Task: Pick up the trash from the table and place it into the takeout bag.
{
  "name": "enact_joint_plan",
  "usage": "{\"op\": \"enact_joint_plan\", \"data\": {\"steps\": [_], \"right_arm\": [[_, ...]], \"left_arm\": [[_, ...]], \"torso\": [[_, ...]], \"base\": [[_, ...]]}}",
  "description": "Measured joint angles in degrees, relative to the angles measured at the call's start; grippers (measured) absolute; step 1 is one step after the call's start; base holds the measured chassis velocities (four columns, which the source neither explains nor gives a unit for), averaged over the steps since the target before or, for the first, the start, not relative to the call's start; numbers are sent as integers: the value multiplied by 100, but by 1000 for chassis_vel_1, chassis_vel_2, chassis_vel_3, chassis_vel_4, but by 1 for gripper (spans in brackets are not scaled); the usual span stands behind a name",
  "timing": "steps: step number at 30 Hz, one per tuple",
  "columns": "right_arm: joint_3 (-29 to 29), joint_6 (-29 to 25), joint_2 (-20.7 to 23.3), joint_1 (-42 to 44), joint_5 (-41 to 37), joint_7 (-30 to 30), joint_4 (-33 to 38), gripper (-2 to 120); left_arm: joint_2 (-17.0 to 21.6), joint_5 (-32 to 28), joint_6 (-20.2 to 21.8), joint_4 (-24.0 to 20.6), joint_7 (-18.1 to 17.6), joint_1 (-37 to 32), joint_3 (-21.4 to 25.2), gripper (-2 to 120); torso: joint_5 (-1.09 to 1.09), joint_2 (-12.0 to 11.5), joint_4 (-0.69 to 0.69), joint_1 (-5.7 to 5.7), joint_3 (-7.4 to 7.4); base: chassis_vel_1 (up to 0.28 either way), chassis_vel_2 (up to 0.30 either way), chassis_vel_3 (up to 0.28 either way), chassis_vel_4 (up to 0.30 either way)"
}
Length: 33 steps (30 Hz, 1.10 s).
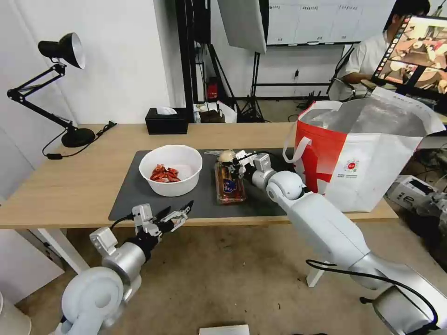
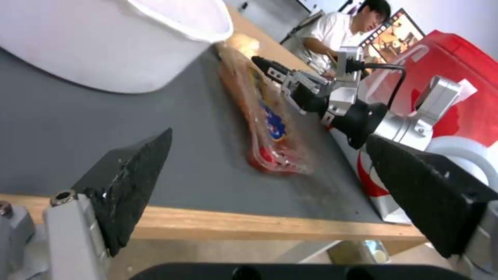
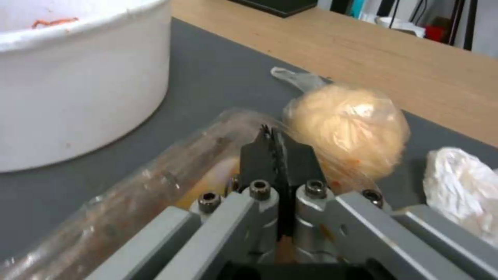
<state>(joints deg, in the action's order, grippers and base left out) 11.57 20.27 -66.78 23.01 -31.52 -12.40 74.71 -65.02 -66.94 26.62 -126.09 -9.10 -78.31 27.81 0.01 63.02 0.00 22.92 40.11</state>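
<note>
Head view: light-wood desk (image 1: 84, 186) w/ dark grey mat (image 1: 135, 195). White bowl (image 1: 171, 170) w/ red scraps on mat, left part. Clear plastic tray (image 1: 229, 184) just right of bowl, lying flat on mat. Tan wrapped lump (image 1: 227, 156) at tray's far end, touching it. Right gripper (image 1: 236, 164) low over far end of tray, beside lump. Takeout bag (image 1: 368, 153) upright on desk's right end, mouth open, foil lining showing. Left gripper (image 1: 179, 213) at near desk edge, below bowl, fingers spread, holding nothing. Black tissue box (image 1: 166, 121) at far edge; black lamp (image 1: 60, 88) far left.

Left wrist view: left fingers (image 2: 130, 182) wide apart, nothing between. Tray (image 2: 270, 128) on mat beyond; right gripper (image 2: 270, 68) by its far end; bag (image 2: 462, 97) behind.

Right wrist view: right gripper (image 3: 274, 136) clenched, pads pressed together on thin clear plastic at tray (image 3: 155, 186) edge. Lump (image 3: 348, 130) just beyond tips. Crumpled white tissue (image 3: 462, 186) on mat beside lump. Bowl (image 3: 78, 81) near, apart from tray.
</note>
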Motion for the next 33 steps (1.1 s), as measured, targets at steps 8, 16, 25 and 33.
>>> {"op": "enact_joint_plan", "data": {"steps": [8, 16, 25, 33], "right_arm": [[-55, 2, 50, 49, -30, -93, 21, 0], [-96, -18, 117, 145, -218, -39, 155, 0], [-105, -20, 247, 193, -275, 2, 352, 0], [-90, -21, 331, 155, -288, 14, 389, 0]], "left_arm": [[23, -89, 19, 483, -37, 608, -401, 100], [-244, -18, 73, 923, -143, 1202, -771, 100], [-375, 95, 69, 1199, -176, 1524, -1135, 100], [-535, 111, 49, 1478, -286, 1838, -1469, 100]], "torso": [[0, 0, 0, 0, 0], [0, 0, 0, 0, 0], [0, 0, 0, 0, 0], [-1, 0, 0, 0, 0]], "base": [[0, 0, 0, 0], [0, 0, 0, 0], [0, 0, 0, 0], [0, 0, 0, 0]]}}
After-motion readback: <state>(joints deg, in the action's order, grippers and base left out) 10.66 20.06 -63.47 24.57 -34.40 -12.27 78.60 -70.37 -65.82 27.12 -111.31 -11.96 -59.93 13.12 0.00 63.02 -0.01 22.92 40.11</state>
